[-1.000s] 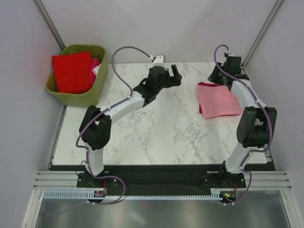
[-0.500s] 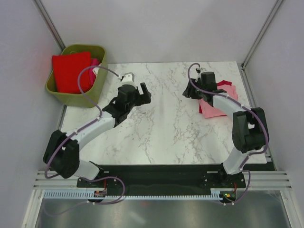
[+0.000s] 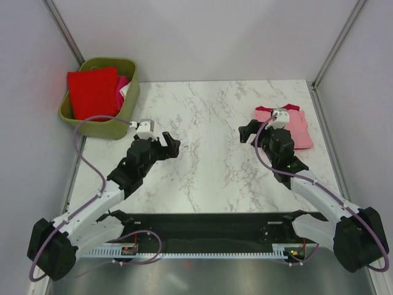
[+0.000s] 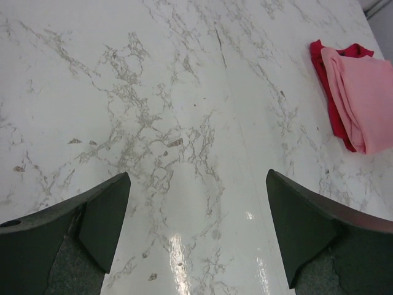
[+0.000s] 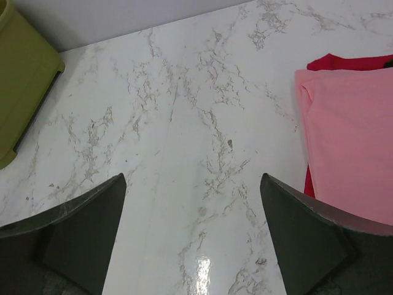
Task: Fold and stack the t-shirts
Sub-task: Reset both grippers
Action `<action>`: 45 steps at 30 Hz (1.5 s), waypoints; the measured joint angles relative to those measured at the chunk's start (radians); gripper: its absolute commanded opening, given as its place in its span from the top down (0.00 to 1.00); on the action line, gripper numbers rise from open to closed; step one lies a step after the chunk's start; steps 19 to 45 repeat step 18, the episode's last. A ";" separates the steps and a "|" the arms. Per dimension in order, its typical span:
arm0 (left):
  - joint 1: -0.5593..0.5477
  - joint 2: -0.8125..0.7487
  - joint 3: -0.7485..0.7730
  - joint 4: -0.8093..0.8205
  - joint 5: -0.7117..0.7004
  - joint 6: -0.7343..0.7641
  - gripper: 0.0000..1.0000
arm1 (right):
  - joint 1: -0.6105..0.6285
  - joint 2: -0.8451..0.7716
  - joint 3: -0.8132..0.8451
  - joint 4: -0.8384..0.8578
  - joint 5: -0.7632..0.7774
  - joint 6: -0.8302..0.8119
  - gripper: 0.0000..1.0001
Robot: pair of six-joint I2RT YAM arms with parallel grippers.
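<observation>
A folded light pink t-shirt (image 3: 300, 131) lies on a dark crimson t-shirt (image 3: 268, 111) at the table's far right. They also show in the left wrist view, pink t-shirt (image 4: 370, 98) over crimson t-shirt (image 4: 324, 70), and in the right wrist view, pink t-shirt (image 5: 350, 141) over crimson t-shirt (image 5: 347, 62). My right gripper (image 3: 249, 132) hovers open just left of that stack, holding nothing. My left gripper (image 3: 169, 146) hangs open over bare marble at mid-left, also holding nothing. A bright red t-shirt (image 3: 92, 92) fills the basket, with a hot pink t-shirt (image 3: 121, 82) beside it.
The olive-green basket (image 3: 101, 127) stands on the table's far left corner, and its side shows as the basket (image 5: 23, 80) in the right wrist view. Grey walls close in the table on three sides. Both arms stretch from the near edge toward the middle.
Both arms have drawn back from the far side toward the near edge. The right gripper's jaws have widened and it has left the pink t-shirt lying on the crimson one.
</observation>
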 measured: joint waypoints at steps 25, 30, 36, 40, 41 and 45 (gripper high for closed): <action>0.000 -0.380 -0.251 0.037 -0.059 0.035 0.00 | 0.000 -0.116 -0.118 -0.006 0.080 0.072 0.02; 0.000 -0.380 -0.251 0.037 -0.059 0.035 0.00 | 0.000 -0.116 -0.118 -0.006 0.080 0.072 0.02; 0.000 -0.380 -0.251 0.037 -0.059 0.035 0.00 | 0.000 -0.116 -0.118 -0.006 0.080 0.072 0.02; 0.000 -0.380 -0.251 0.037 -0.059 0.035 0.00 | 0.000 -0.116 -0.118 -0.006 0.080 0.072 0.02; 0.000 -0.380 -0.251 0.037 -0.059 0.035 0.00 | 0.000 -0.116 -0.118 -0.006 0.080 0.072 0.02; 0.000 -0.380 -0.251 0.037 -0.059 0.035 0.00 | 0.000 -0.116 -0.118 -0.006 0.080 0.072 0.02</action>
